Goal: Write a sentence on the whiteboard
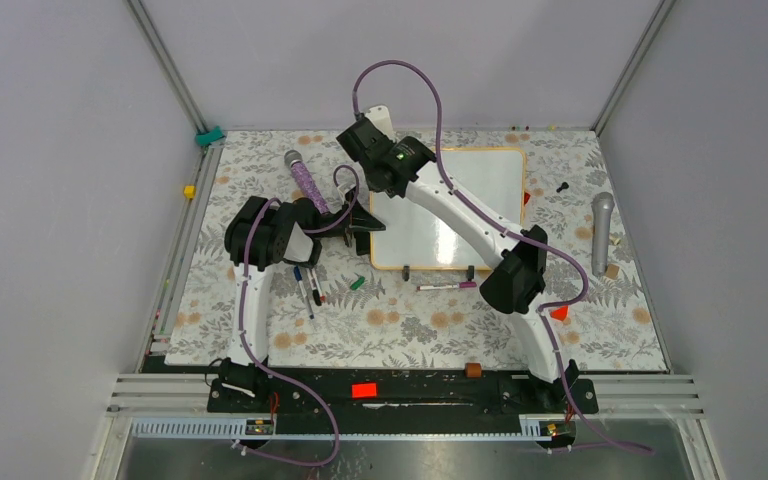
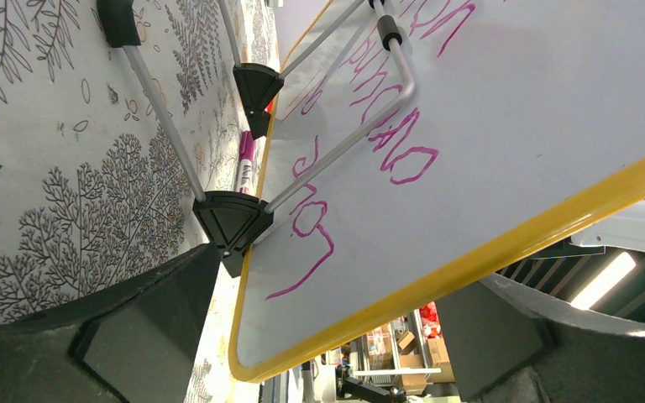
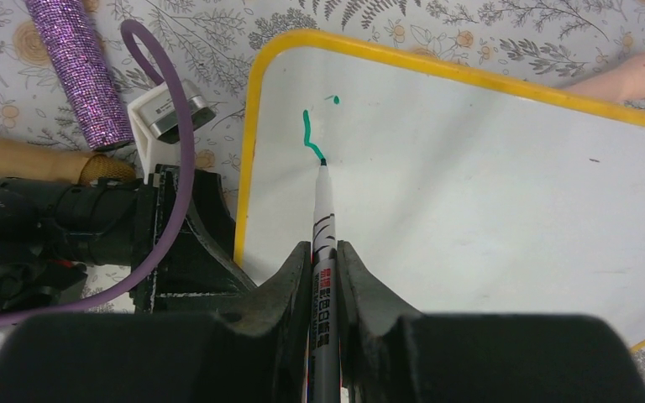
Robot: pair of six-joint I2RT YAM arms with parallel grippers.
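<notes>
- From above, the whiteboard [image 1: 490,175] is sitting just toward 1 o'clock from the middle of the flowered mat [image 1: 250,170]. The right arm [image 1: 460,215] is stretching across it to its 10 o'clock corner. The left gripper [image 1: 364,224] is standing at its 8 o'clock edge. A purple microphone [image 1: 305,180] is lying at the board's 9 o'clock side and a grey microphone [image 1: 601,230] at its 3 o'clock side.
- In the left wrist view, the left gripper is gaping wide, with the board's yellow-framed corner sitting between its fingers [image 2: 134,353] (whether they are touching the frame, I cannot tell). The board's underside is showing magenta writing [image 2: 301,272] and a wire stand [image 2: 340,145].
- In the right wrist view, the right gripper [image 3: 323,260] is pinching narrowly on a marker [image 3: 322,210], whose tip is touching the board near that 10 o'clock corner. The sentence [image 3: 306,133] is only beginning (one green squiggle, with a dot at 12 o'clock from the tip).
</notes>
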